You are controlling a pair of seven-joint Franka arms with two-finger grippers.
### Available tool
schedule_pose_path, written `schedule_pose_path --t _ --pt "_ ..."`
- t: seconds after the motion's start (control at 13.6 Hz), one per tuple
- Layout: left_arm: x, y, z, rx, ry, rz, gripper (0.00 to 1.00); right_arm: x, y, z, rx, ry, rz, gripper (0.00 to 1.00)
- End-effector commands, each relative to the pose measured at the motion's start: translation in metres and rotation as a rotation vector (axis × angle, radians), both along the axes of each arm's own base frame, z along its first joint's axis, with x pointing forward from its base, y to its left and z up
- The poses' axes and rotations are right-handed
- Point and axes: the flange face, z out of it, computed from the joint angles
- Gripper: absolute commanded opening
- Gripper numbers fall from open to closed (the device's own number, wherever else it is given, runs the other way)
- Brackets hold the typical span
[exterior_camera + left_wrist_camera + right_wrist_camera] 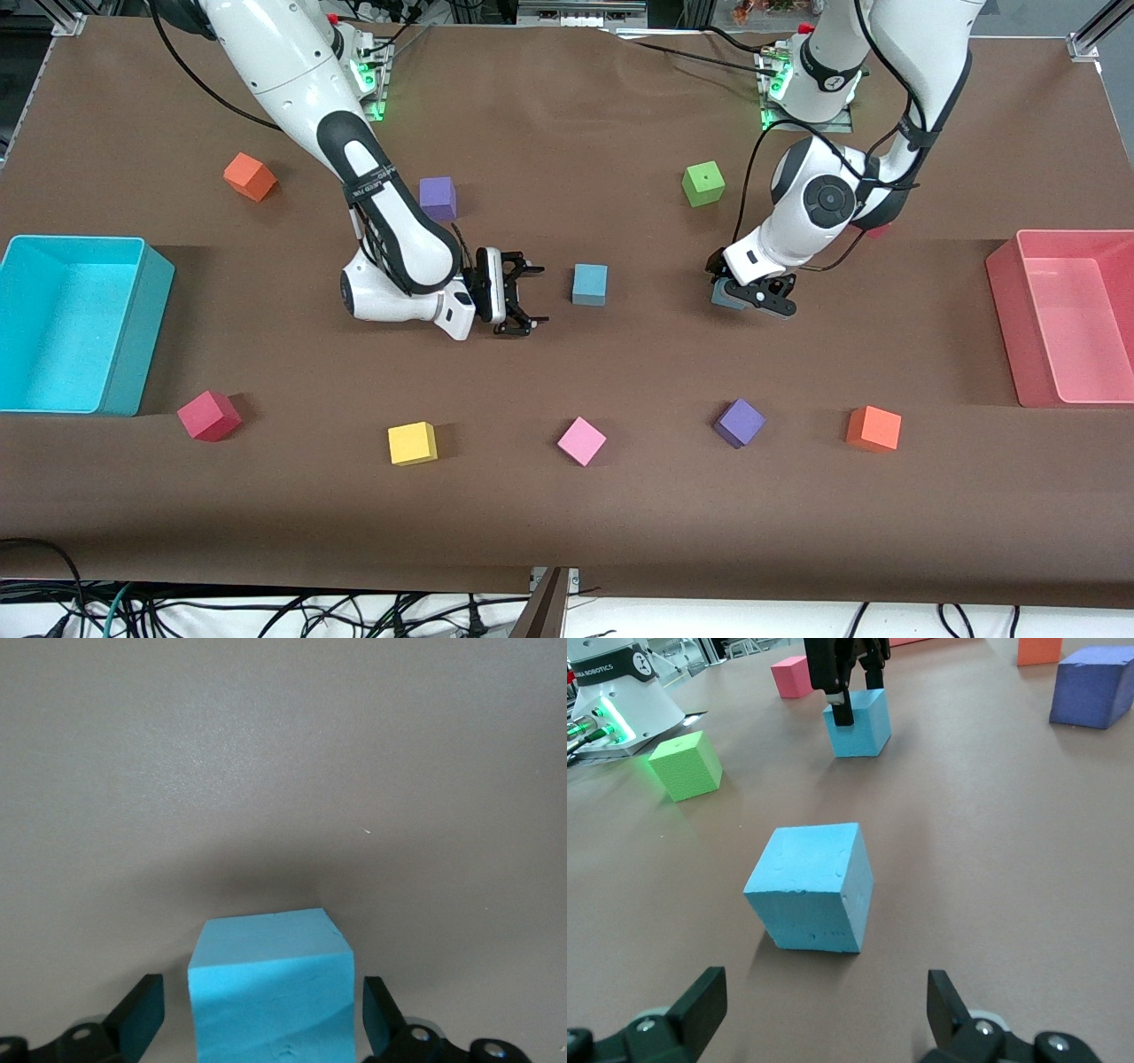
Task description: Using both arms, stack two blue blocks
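One blue block (pixel 589 283) rests mid-table. My right gripper (pixel 532 297) lies low beside it, toward the right arm's end, open and empty; in the right wrist view this block (pixel 811 886) sits just ahead of the spread gripper (pixel 826 1010). The second blue block (pixel 725 297) lies toward the left arm's end, mostly covered by my left gripper (pixel 749 297). The left wrist view shows that block (pixel 270 992) between the fingers of the open gripper (pixel 261 1028), a narrow gap on each side. The right wrist view also shows the left gripper (pixel 843 691) straddling that block (pixel 858 722).
A cyan bin (pixel 89 323) stands at the right arm's end and a pink bin (pixel 1063 319) at the left arm's end. Loose cubes lie about: orange (pixel 250 175), purple (pixel 437 197), green (pixel 703 183), red (pixel 209 415), yellow (pixel 412 443), pink (pixel 581 440), purple (pixel 739 422), orange (pixel 873 428).
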Motion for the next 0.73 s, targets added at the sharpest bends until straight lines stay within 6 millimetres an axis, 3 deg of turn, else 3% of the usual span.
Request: schedule_pose_path --t 0.0,0.15,0.29,0.37,0.66 --pt "-0.002 -0.003 -0.004 0.003 -0.014 -0.018 0.85 -0.007 0.001 -0.01 0.028 -0.001 0.009 1.0" --pt "-0.003 -0.004 -0.005 0.004 -0.01 -0.018 0.83 -0.011 0.005 -0.013 0.033 0.009 0.006 1.0" --pt "-0.004 -0.002 -0.005 0.006 -0.009 -0.015 0.4 -0.016 0.011 -0.015 0.035 0.014 0.013 1.0" --pt "-0.004 -0.003 -0.003 0.005 -0.014 -0.018 0.27 -0.018 0.015 -0.017 0.035 0.016 0.02 1.0" --pt "0.0 -0.004 0.017 0.007 -0.036 -0.017 0.22 -0.021 0.022 -0.016 0.041 0.013 0.018 1.0"
